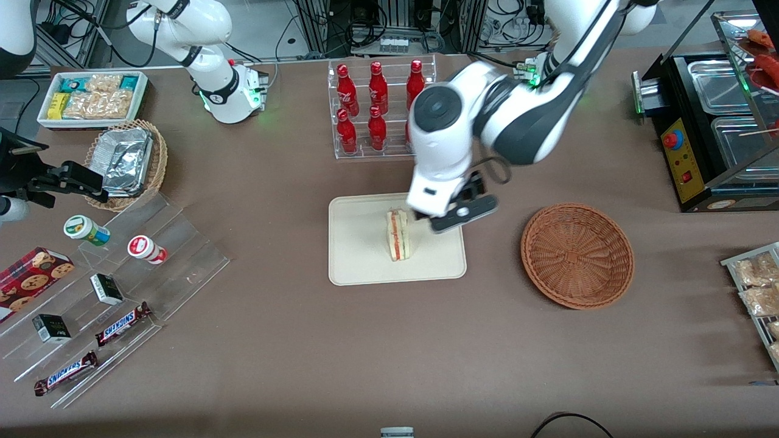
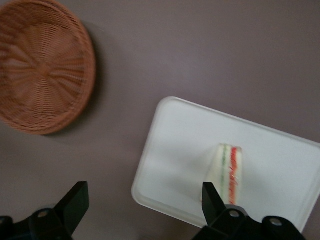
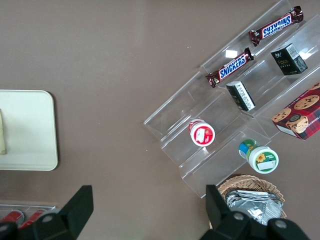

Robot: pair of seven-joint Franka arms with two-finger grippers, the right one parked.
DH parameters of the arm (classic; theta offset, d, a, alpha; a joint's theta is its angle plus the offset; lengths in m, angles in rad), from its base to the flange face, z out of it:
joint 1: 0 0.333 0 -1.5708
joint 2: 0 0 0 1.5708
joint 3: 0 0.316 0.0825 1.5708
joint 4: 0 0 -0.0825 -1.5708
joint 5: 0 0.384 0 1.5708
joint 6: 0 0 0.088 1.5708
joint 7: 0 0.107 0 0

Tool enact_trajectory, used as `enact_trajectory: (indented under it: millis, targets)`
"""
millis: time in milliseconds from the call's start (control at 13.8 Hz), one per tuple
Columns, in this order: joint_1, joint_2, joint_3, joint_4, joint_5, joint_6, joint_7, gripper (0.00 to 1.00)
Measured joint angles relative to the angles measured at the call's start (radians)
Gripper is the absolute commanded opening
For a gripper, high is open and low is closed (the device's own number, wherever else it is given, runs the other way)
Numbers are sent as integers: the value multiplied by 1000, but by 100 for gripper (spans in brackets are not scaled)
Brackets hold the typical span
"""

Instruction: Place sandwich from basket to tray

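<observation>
The sandwich point(image 1: 398, 235) stands on its edge on the cream tray point(image 1: 359, 261), its red and green layers showing. Nothing grips it. My left gripper point(image 1: 450, 214) hovers above the tray corner that is farther from the front camera, on the basket's side. In the left wrist view the gripper point(image 2: 143, 194) is open, with only part of the tray point(image 2: 185, 135) and bare table between the fingers point(image 2: 75, 197). The sandwich point(image 2: 228, 170) lies well below the fingertips. The reddish-brown basket point(image 1: 577, 255) point(image 2: 42, 65) sits empty, toward the working arm's end of the table.
A clear rack of red bottles point(image 1: 377, 109) stands farther from the front camera than the tray. Toward the parked arm's end are an acrylic stepped shelf point(image 1: 122, 286) with snacks, a tan basket of foil containers point(image 1: 125, 161) and a white snack bin point(image 1: 91, 97). A black appliance point(image 1: 706, 134) stands at the working arm's end.
</observation>
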Motion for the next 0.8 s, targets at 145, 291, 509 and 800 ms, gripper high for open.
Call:
enact_trajectory:
  millis: [145,291,509,800]
  targets:
    - [70,-68,1,-1,-33,-73,77,100]
    - [142,-123,3,-2,-73,-143,201,100]
    - [253,-181,6,-4,-116,-216,400,100]
    - [374,-238,34,-5,-161,-297,681,100]
